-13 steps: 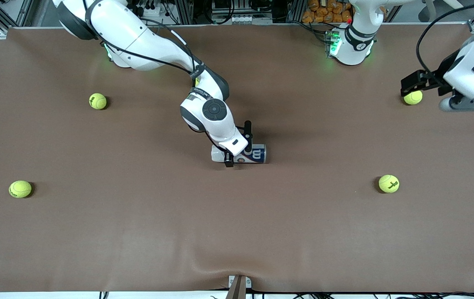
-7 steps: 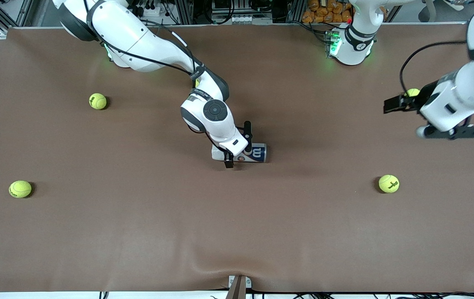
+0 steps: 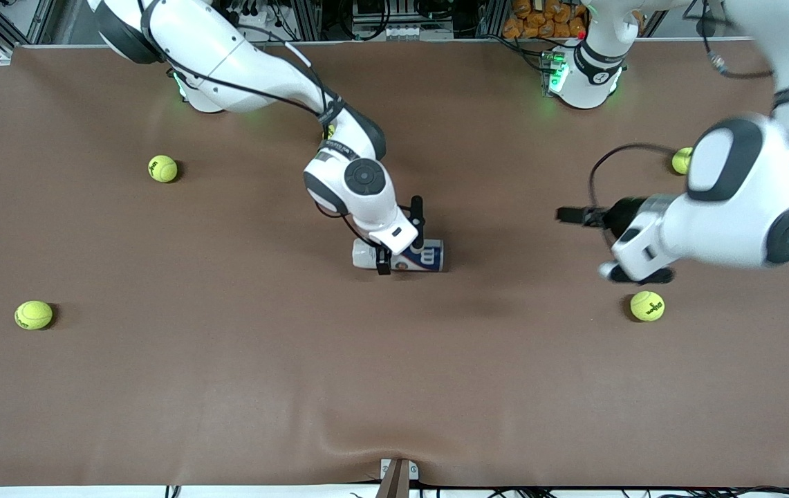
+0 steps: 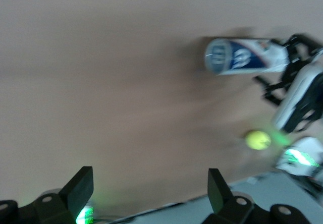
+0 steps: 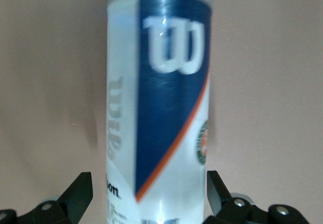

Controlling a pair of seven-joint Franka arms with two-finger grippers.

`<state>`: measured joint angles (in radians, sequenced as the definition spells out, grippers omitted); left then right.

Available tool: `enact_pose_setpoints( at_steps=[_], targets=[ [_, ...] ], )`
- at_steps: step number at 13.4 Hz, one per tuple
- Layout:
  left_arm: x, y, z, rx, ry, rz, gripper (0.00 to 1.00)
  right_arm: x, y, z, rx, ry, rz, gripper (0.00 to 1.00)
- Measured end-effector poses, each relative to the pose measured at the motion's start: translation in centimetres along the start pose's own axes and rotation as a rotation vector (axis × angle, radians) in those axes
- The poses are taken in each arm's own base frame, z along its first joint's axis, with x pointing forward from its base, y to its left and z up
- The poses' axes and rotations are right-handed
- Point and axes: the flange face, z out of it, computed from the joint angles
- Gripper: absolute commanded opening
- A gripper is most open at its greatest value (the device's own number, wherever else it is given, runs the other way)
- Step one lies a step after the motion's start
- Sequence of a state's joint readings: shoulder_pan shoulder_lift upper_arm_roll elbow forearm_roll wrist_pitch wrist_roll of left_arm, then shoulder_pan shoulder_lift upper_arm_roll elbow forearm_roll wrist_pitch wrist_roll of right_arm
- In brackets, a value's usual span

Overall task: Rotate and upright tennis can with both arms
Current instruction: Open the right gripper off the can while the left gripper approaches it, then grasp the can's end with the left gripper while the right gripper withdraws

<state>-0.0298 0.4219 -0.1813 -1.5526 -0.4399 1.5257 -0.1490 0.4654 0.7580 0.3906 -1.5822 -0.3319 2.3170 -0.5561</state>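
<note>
Two-arm uprighting of a tennis can, mid-handover. The tennis can (image 3: pixel 404 256) lies on its side near the middle of the bench (image 3: pixel 228 387), its long axis running from one arm's end of the bench toward the other, the dark-blue printed end pointing toward the left arm's end. The right tool (image 3: pixel 401 238) straddles the can at its middle with jaws spread wide; the right wrist view shows both fingers (image 5: pixel 75 191) standing clear of the can's flanks, so the can is released and rests on the bench by its own weight. A second ago these jaws were narrower about the can; they have since parted fully. Over the same second the left arm has swung from above the tennis ball (image 3: pixel 681 160) near its base toward the centre, and the left tool (image 3: pixel 591 242), jaws open and empty, is now over bare bench between the can and another tennis ball (image 3: pixel 646 306); the left wrist view already frames the can's silvery end (image 4: pixel 218 56). Interpretation: the right arm's turning step appears finished, and the left arm is coming in for the next step, probably a grasp at the can's near end for tipping it upright; the can is not yet upright.
</note>
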Motion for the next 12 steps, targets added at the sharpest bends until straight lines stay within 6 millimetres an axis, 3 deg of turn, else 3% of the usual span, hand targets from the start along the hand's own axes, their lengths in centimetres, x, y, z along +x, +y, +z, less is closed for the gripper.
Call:
enact_pose_setpoints(
  at_steps=[2, 5, 8, 12],
  targets=[
    [2.9, -0.2, 3.9, -0.147, -0.056, -0.036, 1.00, 0.9, -0.9, -1.6, 0.008, -0.006, 0.036, 1.00],
    [5.5, -0.2, 8.7, -0.277, -0.107, -0.090, 1.00, 0.4, 0.1, -2.5, 0.007, 0.006, 0.067, 1.00],
    [6.5, -0.6, 13.4, -0.326, -0.161, -0.142, 0.97, -1.2, 2.0, -3.4, 0.025, 0.030, 0.107, 1.00],
    [6.1, -3.7, 18.9, -0.429, -0.232, -0.115, 0.97, -3.3, 4.0, -4.0, 0.033, 0.044, 0.151, 1.00]
  ],
)
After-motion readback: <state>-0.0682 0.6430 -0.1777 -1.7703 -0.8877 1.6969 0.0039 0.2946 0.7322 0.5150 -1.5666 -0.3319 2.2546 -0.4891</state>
